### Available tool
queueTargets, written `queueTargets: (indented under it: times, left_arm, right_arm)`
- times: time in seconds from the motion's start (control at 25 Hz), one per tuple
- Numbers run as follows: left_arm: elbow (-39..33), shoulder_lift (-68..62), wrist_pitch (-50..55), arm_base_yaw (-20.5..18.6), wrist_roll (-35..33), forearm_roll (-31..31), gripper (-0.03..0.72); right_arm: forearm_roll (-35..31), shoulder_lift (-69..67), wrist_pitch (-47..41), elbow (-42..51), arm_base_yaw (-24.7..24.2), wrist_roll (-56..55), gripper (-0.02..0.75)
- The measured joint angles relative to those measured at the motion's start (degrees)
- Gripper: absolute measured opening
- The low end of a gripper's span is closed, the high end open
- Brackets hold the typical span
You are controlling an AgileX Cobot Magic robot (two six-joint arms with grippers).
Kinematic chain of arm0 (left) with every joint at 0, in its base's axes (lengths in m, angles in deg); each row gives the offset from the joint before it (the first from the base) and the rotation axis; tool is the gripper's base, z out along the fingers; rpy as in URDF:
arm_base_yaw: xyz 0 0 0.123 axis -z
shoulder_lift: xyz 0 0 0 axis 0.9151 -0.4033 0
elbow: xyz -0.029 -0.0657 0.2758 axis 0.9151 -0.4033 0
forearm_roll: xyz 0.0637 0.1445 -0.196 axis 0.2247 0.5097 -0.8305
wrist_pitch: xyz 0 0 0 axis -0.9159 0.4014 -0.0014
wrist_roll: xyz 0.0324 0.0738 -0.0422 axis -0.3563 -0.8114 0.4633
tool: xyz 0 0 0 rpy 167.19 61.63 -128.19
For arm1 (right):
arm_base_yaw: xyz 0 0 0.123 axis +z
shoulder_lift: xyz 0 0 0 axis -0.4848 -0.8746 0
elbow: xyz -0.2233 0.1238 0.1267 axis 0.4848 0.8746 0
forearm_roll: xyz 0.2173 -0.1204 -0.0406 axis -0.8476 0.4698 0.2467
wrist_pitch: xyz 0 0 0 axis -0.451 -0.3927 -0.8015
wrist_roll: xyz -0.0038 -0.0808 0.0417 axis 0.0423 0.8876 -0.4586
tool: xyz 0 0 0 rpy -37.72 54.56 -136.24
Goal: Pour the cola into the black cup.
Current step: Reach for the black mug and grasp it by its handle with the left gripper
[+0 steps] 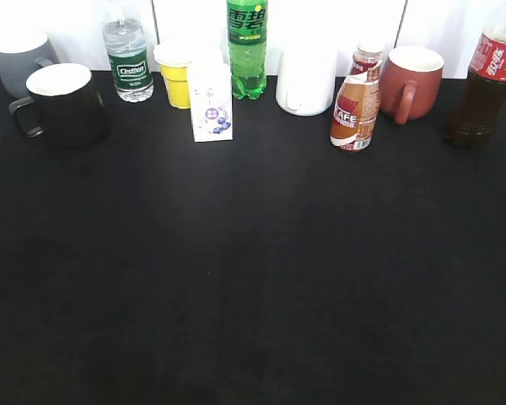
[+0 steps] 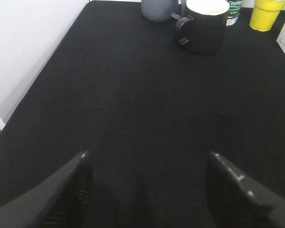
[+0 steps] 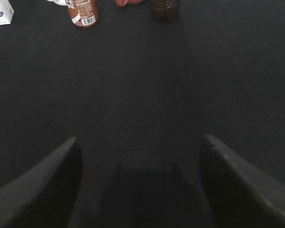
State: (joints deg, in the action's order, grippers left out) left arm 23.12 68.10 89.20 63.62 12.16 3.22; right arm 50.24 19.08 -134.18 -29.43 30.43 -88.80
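The cola [image 1: 486, 80], a clear bottle of dark liquid with a red label, stands at the far right back of the black table; its base shows at the top of the right wrist view [image 3: 165, 9]. The black cup [image 1: 63, 103], white inside with a loop handle on its left, stands at the far left back; it also shows in the left wrist view [image 2: 205, 27]. My left gripper [image 2: 147, 156] is open and empty over bare table, well short of the cup. My right gripper [image 3: 138, 140] is open and empty, well short of the cola. Neither gripper shows in the exterior view.
Along the back stand a grey mug [image 1: 21, 59], a water bottle [image 1: 127, 59], a yellow cup [image 1: 175, 74], a small white carton [image 1: 210, 103], a green soda bottle [image 1: 247, 46], a white mug [image 1: 305, 80], a coffee bottle [image 1: 357, 103] and a reddish-brown mug [image 1: 411, 80]. The table's left edge [image 2: 61, 45] meets a white wall.
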Motion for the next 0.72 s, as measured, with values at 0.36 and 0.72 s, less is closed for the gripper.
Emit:
queueTargets:
  times: [0.36, 0.72]
  left_arm:
    - [2.1, -0.7, -18.0, 0.0, 0.0, 0.1, 0.555]
    - [-0.6, -41.3, -64.7, 0.0, 0.0, 0.5, 0.536]
  right_arm:
    - [0.0, 0.0, 0.0, 0.0, 0.0, 0.0, 0.580]
    - [0.0, 0.0, 0.0, 0.0, 0.0, 0.0, 0.580]
